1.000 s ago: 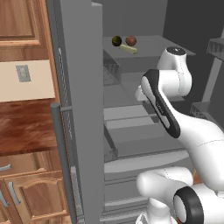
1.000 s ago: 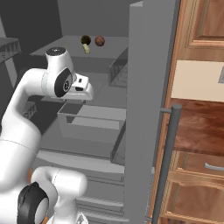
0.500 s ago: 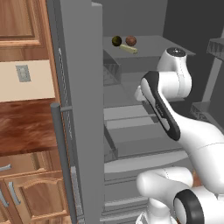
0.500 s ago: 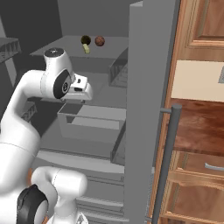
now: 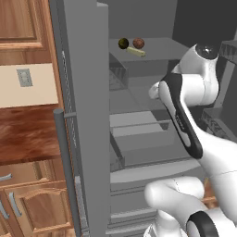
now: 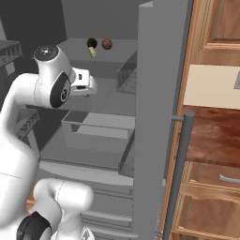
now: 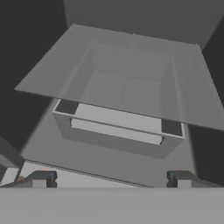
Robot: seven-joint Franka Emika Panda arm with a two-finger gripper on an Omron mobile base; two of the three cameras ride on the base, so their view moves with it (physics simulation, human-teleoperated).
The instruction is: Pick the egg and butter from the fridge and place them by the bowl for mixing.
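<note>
Nearest the base, the white arm with dark joints (image 5: 185,120) bends up in front of the open tall grey fridge (image 5: 88,115), whose left door stands swung out with its long vertical grey bar handle (image 5: 65,171) toward the cameras. In the right base view the other door's handle (image 6: 178,173) stands beside brown wooden cabinets (image 6: 211,154).

The hand (image 7: 111,178) is held inside the fridge opening with its two dark finger tips (image 7: 43,178) spread wide apart and nothing between them. It looks down on a grey open-topped drawer (image 7: 118,127) under a translucent grey shelf (image 7: 127,78). In the right base view the same drawer (image 6: 98,126) sits just below and beyond the hand.

Farther back, on an upper grey shelf (image 5: 157,48), lie three small things close together: a dark olive-black ball (image 5: 123,43), the reddish-brown rounded egg (image 5: 138,43) beside it, and the pale yellow butter stick (image 5: 136,52) just in front of them. In the right base view the egg (image 6: 107,44) lies to the right of the ball (image 6: 91,43), with the butter (image 6: 93,51) in front of the ball.
</note>
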